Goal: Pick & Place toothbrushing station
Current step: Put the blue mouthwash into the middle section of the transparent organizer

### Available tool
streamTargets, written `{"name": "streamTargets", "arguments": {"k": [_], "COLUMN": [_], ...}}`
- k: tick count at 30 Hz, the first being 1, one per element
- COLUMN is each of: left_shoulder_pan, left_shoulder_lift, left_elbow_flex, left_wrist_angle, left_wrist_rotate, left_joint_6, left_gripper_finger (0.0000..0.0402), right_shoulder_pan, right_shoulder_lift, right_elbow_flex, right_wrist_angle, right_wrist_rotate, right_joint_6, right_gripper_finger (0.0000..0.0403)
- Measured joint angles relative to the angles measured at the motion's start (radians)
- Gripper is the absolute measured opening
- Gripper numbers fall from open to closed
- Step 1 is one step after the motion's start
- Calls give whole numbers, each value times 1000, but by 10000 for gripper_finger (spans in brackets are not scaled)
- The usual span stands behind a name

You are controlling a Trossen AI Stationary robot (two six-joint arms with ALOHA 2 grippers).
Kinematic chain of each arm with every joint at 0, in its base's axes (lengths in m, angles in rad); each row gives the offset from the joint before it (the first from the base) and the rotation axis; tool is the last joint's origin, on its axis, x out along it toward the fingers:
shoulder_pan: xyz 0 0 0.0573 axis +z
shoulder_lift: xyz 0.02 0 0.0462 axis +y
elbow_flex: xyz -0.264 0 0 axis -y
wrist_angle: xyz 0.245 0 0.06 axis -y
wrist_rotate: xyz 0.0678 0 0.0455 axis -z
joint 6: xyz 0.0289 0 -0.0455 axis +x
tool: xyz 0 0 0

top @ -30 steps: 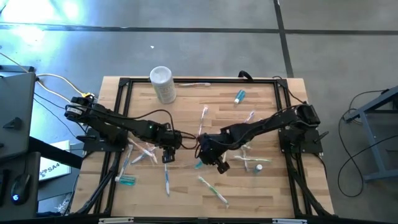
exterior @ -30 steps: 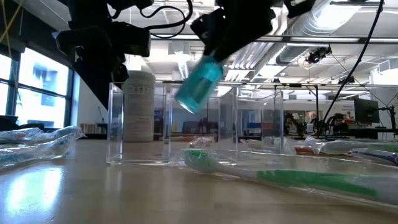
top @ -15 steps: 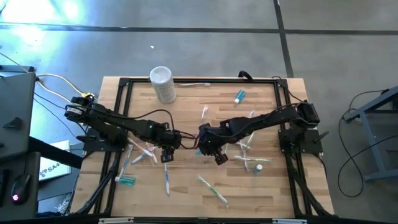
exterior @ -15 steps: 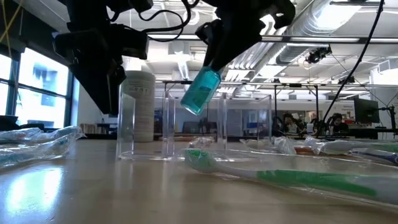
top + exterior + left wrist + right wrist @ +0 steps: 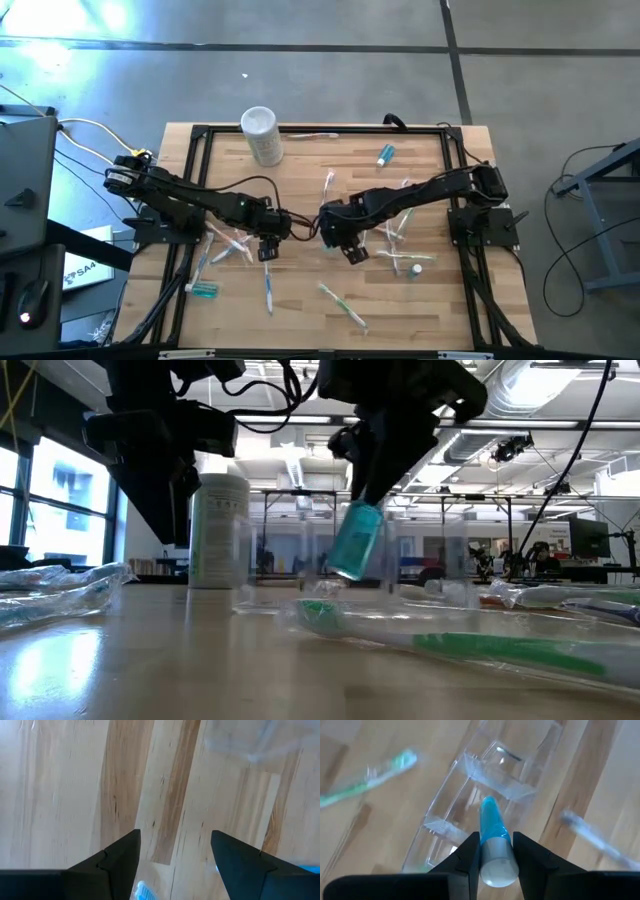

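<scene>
Your right gripper (image 5: 492, 857) pinches the teal toothpaste tube (image 5: 491, 832), which hangs just over the clear plastic holder (image 5: 485, 800) beyond the jaws. I judge you're mid-placement: lower, then release. Your left gripper (image 5: 175, 852) waits beside, jaws wide, empty.

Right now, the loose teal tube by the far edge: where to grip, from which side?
Take the teal tube mid-body, straight down from above. It lies flat and slanted with bare table around it, so turn the fingers square to its long axis.
</scene>
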Motion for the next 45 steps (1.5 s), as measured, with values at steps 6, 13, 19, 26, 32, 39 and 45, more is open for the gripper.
{"name": "streamTargets", "arguments": {"k": [6,13,19,26,32,39,45], "left_shoulder_pan": [0,0,0,0,0,0,0], "left_shoulder_lift": [0,0,0,0,0,0,0], "left_elbow_flex": [0,0,0,0,0,0,0], "left_wrist_angle": [4,24,22,23,23,23,24], "left_wrist_rotate": [0,0,0,0,0,7,19], "left_joint_6": [-2,-3,-4,-4,-8,-5,-6], "left_gripper_finger": [234,234,234,234,234,234,234], "right_shoulder_pan": [0,-17,-30,-33,-33,-42,-46], "right_shoulder_lift": [-2,-2,-2,-2,10,18,18], "right_elbow_flex": [0,0,0,0,0,-1,-1], "right_wrist_angle": [-1,-31,-84,-94,-99,-94,-94], "right_wrist_rotate": [19,29,43,28,24,-2,-11], "right_joint_6": [10,28,77,108,131,140,160], "right_gripper_finger": [89,89,89,89,89,113,104]}}
